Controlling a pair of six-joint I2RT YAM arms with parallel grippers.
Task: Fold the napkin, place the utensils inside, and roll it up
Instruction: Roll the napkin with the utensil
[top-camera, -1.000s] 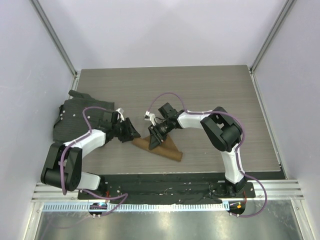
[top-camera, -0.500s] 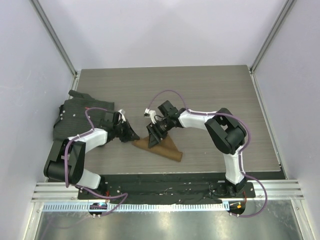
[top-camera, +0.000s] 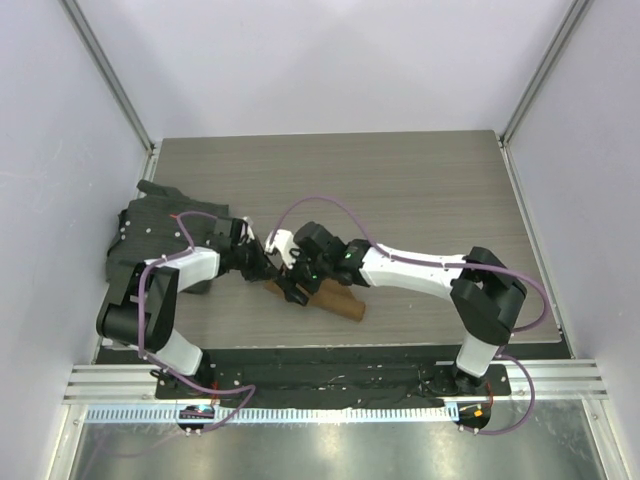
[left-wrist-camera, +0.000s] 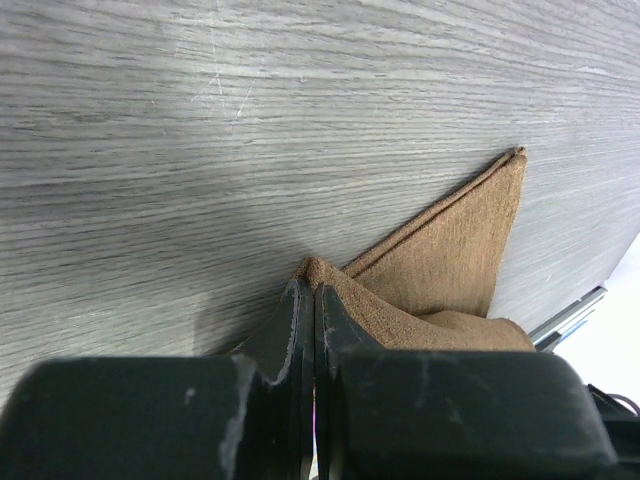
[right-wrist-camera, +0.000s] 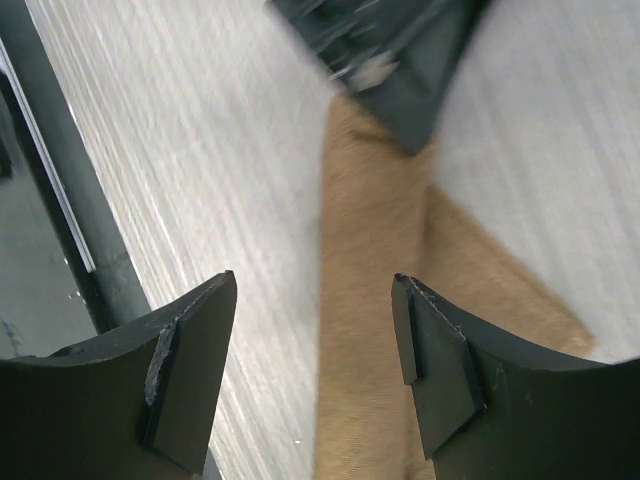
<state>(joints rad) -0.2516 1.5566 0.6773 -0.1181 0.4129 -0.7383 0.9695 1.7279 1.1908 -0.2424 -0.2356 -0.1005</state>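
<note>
The left end effector is clenched on a raised corner of the napkin, which lies folded into a brown wedge on the tabletop just beyond its tips. I'd guess it is anchoring that end so the napkin cannot slide. The right end effector hovers directly above the same napkin, released and spread wide, seemingly ready to press or roll it.

Left gripper: clamped on a corner of the napkin, near the counter's front edge. Right gripper: just beside it, jaws spread apart.
</note>
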